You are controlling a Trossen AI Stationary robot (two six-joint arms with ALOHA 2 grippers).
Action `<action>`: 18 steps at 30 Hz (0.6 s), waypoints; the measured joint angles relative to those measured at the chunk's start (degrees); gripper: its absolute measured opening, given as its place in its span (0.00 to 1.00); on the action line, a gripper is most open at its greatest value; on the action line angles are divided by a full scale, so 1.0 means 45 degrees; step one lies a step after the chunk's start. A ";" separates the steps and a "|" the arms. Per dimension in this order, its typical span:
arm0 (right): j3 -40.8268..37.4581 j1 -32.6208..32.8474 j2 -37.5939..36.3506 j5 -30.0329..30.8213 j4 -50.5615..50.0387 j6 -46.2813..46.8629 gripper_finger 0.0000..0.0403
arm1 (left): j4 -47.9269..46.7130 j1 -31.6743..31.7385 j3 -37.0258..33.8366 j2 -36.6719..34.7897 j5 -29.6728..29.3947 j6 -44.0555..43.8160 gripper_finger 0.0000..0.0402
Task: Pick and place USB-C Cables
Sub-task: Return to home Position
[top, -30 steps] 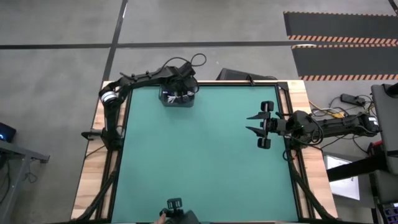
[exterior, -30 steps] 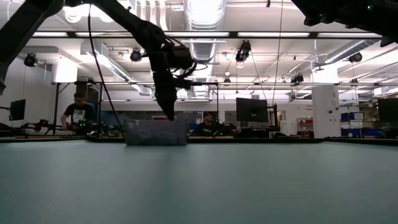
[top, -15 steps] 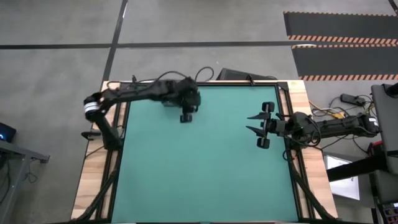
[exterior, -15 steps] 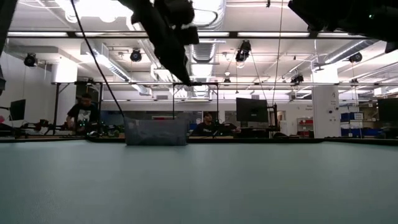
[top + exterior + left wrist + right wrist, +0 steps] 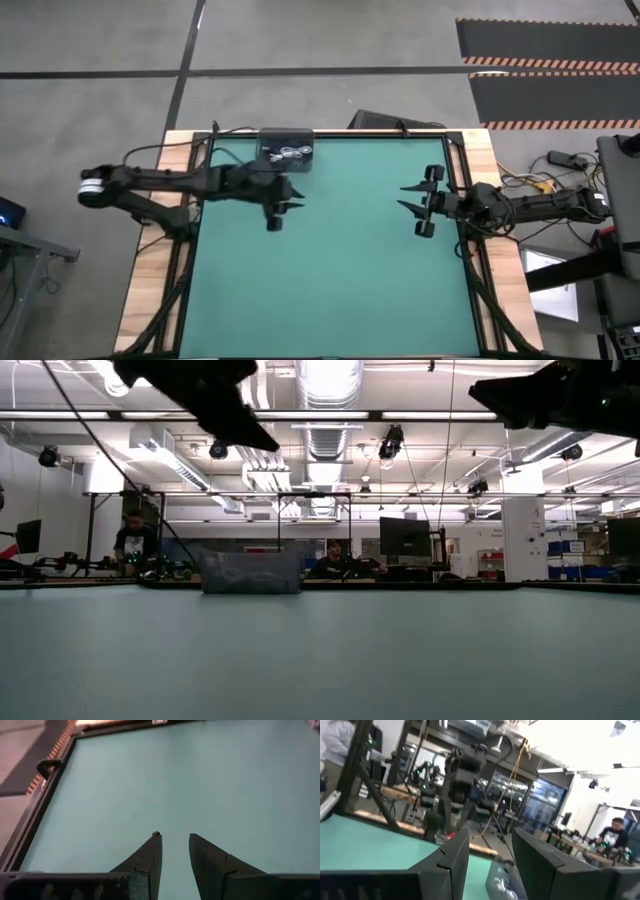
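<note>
Surroundings: a green-topped table (image 5: 330,300) with a wooden border carries one translucent bin (image 5: 286,133), set against the far edge, left of its middle. A black clamp (image 5: 47,766) sits on the table frame near one corner. Beyond the far edge, the low view shows a workshop with one person (image 5: 132,540) left of the bin, a second person (image 5: 328,563) right of it, and a dark monitor (image 5: 405,537).

Count: one bin, two arms. USB-C Cables (image 5: 292,153) lie inside the bin. A white coil is distinguishable; the rest reads as a dark mass, so the number of bundles cannot be told.

Left gripper (image 5: 295,197): over the mat just in front of the bin, raised well above the surface. Its fingers (image 5: 150,855) are parted by a narrow gap and hold nothing.

Right gripper (image 5: 402,198): near the right edge, about halfway along it, pointing toward the table middle. Its fingers (image 5: 452,860) are partly open and empty.
</note>
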 joint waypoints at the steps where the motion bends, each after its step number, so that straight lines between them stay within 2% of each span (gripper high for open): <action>1: -0.0039 0.0000 -0.0046 0.0092 -0.0052 0.0049 0.35 | 0.0363 -0.0059 -0.0471 -0.0408 0.0000 -0.0149 0.20; 8: -0.0058 0.0000 -0.0170 0.0118 0.0078 -0.0057 0.35 | 0.2732 -0.0172 -0.3707 -0.3213 0.0003 -0.1109 0.19; 16: -0.0063 0.0000 -0.0146 0.0133 0.0067 -0.0078 0.35 | 0.3153 -0.0184 -0.6073 -0.6214 0.0638 -0.1767 0.02; 18: -0.0063 0.0000 -0.0146 0.0285 0.0063 -0.0090 0.35 | 0.3148 -0.0182 -0.6525 -0.6975 0.0734 -0.2021 0.01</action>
